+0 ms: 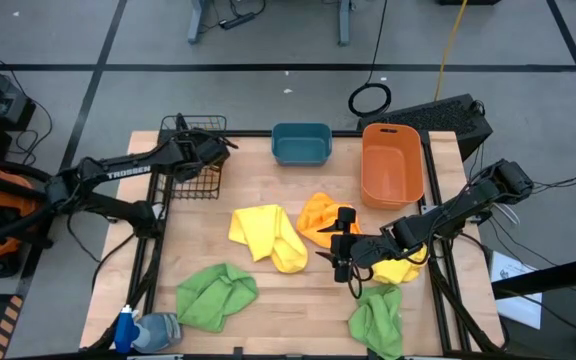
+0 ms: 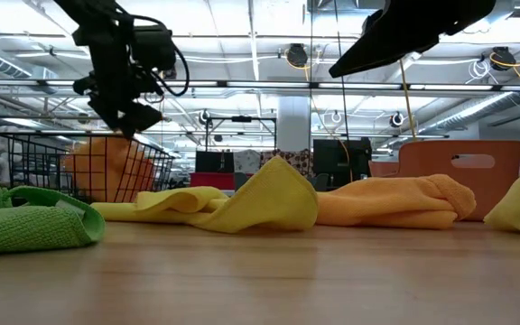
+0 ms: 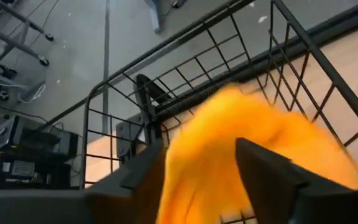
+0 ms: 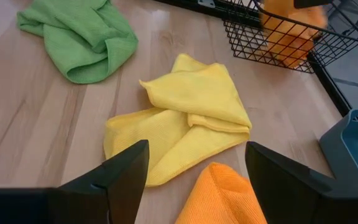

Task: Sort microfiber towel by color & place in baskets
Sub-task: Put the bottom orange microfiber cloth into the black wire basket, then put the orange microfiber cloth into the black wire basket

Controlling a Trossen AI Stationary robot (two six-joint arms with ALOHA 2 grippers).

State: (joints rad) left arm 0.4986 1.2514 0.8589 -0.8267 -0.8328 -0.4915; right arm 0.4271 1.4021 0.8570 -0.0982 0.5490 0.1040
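Wooden table (image 1: 298,300), spray bottle (image 1: 146,331), scattered towels (image 1: 266,235)

The only readable lettering is the white word "TROSSEN" printed along the dark left arm (image 1: 128,172) in the high view, on the arm segment leading toward its gripper over the wire basket (image 1: 196,160); nothing else bears legible text.

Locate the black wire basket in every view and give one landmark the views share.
High: wire basket at the table's far-left corner, under the left gripper.
Low: left of centre, behind the yellow towel.
Left wrist: fills the frame, orange towel inside.
Right wrist: upper right.
Landmark: that orange towel.
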